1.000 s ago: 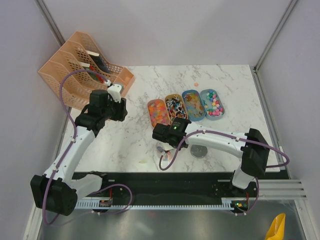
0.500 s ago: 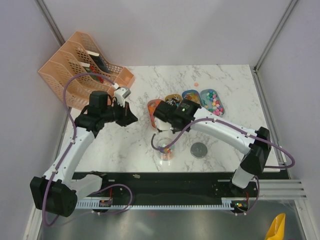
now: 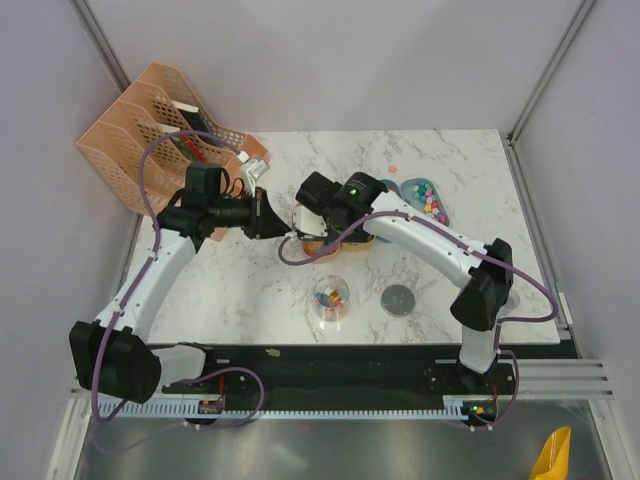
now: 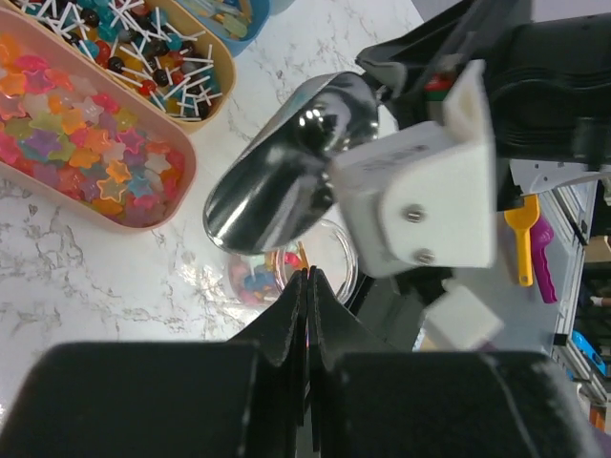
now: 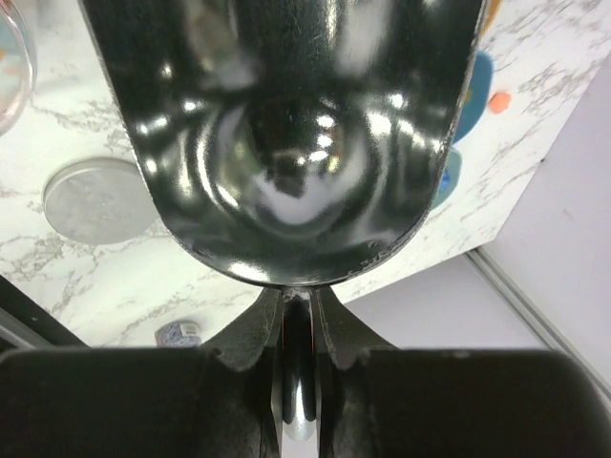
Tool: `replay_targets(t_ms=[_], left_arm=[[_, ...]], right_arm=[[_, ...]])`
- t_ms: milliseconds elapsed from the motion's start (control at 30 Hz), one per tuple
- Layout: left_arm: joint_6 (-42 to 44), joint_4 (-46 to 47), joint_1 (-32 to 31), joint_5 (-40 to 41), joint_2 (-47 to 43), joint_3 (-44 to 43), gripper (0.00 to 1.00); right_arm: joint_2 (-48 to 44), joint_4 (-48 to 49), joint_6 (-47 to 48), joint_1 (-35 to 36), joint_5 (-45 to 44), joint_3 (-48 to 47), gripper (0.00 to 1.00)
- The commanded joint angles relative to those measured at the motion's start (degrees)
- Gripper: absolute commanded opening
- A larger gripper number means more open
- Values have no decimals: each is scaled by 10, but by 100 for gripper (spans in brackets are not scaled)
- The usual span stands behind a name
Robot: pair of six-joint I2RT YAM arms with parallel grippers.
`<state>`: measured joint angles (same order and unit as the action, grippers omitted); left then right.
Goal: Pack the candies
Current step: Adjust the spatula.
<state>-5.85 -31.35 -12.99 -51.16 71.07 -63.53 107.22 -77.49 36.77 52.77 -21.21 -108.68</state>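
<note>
The candies lie in oval trays: pastel stars in the pink tray, stick sweets in the orange tray, coloured balls in the blue tray. More candies sit in the open clear jar, which shows under the scoop in the left wrist view. My right gripper is shut on the handle of a metal scoop, whose bowl is empty. It hovers over the pink tray's near end. My left gripper is shut on nothing, its tip close beside the scoop.
The jar's grey lid lies flat to the right of the jar. An orange mesh file rack stands at the back left. One loose orange sweet lies behind the trays, and a small wrapped piece lies near the front edge.
My right arm lifted the scoop from the jar and carried it back over the pink tray. My left gripper shut and swung right, toward the scoop.
</note>
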Motion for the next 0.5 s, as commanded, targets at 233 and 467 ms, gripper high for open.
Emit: replay_targets(t_ms=[233,467], left_arm=[[-20,16,-3,9,97,-62,2],[-23,18,-16,14,152,-101,2]], right_arm=[[-71,-28,-8,2,94,-73,0],[-120,-4,-44,1,150,-65,0]])
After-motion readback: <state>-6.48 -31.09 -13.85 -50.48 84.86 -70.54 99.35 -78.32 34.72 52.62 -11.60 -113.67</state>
